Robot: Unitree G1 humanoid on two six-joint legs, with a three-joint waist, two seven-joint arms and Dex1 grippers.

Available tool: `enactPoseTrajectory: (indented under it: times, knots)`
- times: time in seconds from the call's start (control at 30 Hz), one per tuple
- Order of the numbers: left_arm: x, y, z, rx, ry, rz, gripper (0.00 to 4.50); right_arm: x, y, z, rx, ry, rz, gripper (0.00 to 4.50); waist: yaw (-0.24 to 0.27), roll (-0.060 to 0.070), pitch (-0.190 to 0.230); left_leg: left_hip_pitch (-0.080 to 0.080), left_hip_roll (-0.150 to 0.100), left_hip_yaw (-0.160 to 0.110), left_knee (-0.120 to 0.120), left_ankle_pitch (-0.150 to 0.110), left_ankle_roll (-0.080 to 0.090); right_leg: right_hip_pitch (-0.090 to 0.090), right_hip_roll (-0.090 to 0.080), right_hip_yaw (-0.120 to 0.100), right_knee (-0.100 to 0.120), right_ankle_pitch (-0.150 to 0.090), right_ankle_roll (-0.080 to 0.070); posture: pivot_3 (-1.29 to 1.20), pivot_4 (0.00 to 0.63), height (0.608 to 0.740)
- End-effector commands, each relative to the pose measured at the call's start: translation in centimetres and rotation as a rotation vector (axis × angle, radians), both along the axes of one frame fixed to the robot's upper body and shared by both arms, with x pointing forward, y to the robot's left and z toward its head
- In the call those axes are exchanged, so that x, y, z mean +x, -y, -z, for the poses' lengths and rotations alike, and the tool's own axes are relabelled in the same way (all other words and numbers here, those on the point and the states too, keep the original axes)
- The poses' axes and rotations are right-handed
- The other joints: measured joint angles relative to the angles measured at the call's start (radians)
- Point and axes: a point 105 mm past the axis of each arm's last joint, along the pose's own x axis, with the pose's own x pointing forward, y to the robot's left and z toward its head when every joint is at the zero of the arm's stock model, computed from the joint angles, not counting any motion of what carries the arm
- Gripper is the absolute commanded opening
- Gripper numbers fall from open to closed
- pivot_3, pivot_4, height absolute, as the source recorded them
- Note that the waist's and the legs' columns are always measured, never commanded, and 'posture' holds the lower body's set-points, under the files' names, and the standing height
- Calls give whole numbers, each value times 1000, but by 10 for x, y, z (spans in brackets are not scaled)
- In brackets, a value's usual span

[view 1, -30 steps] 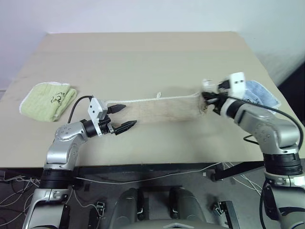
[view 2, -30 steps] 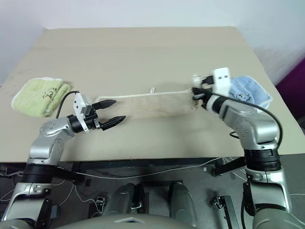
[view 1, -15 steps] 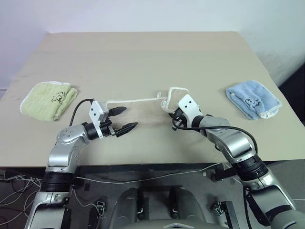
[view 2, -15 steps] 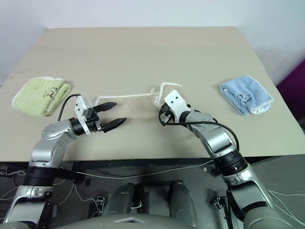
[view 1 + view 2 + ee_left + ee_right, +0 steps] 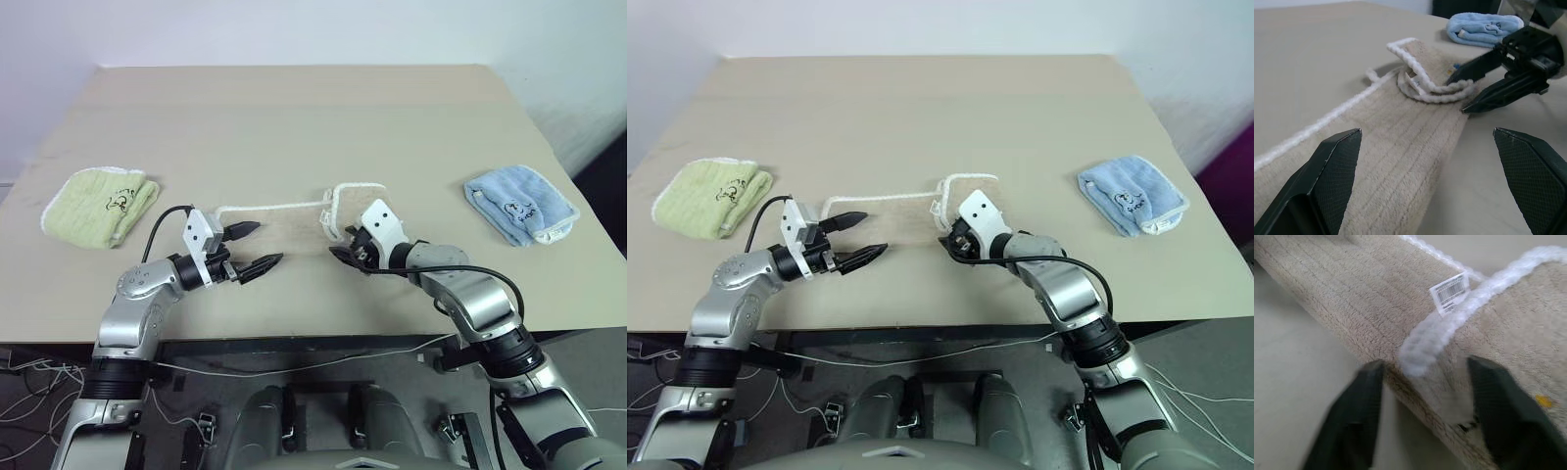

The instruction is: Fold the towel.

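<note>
Beige ribbed towel [image 5: 294,227], white corded edging; light-green towel [image 5: 101,204] far left, light-blue towel [image 5: 519,204] right.

The beige terry towel [image 5: 294,223] lies mid-table [image 5: 294,117], between the folded green towel [image 5: 101,204] far left and folded blue towel [image 5: 519,204] right.

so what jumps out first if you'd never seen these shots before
The beige towel at the front middle of the table, its right end doubled back over itself, with the right gripper open at that folded edge. The left gripper hangs open over the towel's left end. Next come two small folded towels flanking it: a light-green towel far left and a light-blue towel far right.
</note>
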Motion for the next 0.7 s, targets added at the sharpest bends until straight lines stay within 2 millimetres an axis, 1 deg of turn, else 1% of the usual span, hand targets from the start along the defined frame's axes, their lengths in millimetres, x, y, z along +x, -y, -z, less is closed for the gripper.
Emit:
enactPoseTrajectory:
  times: [0.03,0.13,0.17,0.2,0.27,0.33,0.43,0.53,0.57,0.6,0.67,0.7]
  knots:
    - [-7,0,-13,-29,41,-2,4500,-3,12,-42,57,155,-27,3711,1,0,0,0,0,0,0,-1,1,0,0,0,0,0,0,0,150,740]
    - [-12,-2,-11,-41,26,-20,4500,-4,28,-65,153,188,-23,3711,0,0,0,0,0,0,0,-1,2,0,0,0,0,0,0,0,150,740]
    - [-14,-4,-10,-44,19,-28,4500,1,36,-72,192,192,3,3513,0,0,0,0,0,0,0,-1,2,0,0,0,0,0,0,0,150,740]
    - [-16,-5,-9,-50,11,-38,4500,9,46,-76,224,188,53,3290,0,0,0,0,0,0,0,-2,3,0,0,0,0,0,0,0,150,740]
    - [-18,-5,-8,-73,-4,-56,4500,24,56,-75,232,186,116,2738,-1,0,0,0,0,0,0,-2,3,0,0,0,0,0,0,0,150,740]
    - [-22,-5,-7,-92,-20,-69,4500,33,54,-69,223,184,119,2108,-3,0,0,0,0,0,0,-2,3,0,0,0,0,0,0,0,150,740]
    - [-29,-4,-2,-109,-51,-90,4500,48,45,-56,213,177,122,1008,-4,0,0,0,0,0,-1,-1,1,-1,0,0,0,0,-1,0,150,740]
    - [-33,-2,1,-119,-69,-111,4500,56,36,-44,197,167,113,35,-5,0,0,0,0,0,-1,1,-1,-1,1,0,0,0,0,0,150,740]
    - [-34,-2,3,-122,-76,-125,4500,57,30,-35,192,148,96,35,-4,0,0,0,0,0,-1,1,-1,-1,1,0,0,0,0,0,150,740]
    - [-35,-3,4,-126,-87,-147,4500,59,25,-23,178,122,88,35,-4,0,0,0,0,0,-1,1,-1,-1,0,0,0,0,0,0,150,740]
    - [-36,-4,6,-128,-100,-172,4500,60,21,-10,164,97,79,35,-2,0,0,0,0,0,-1,1,-1,0,0,0,0,0,0,0,150,740]
    - [-36,-4,6,-134,-103,-185,4500,59,19,0,149,77,70,35,-1,0,0,0,0,0,-1,1,-2,0,0,0,0,0,0,0,150,740]
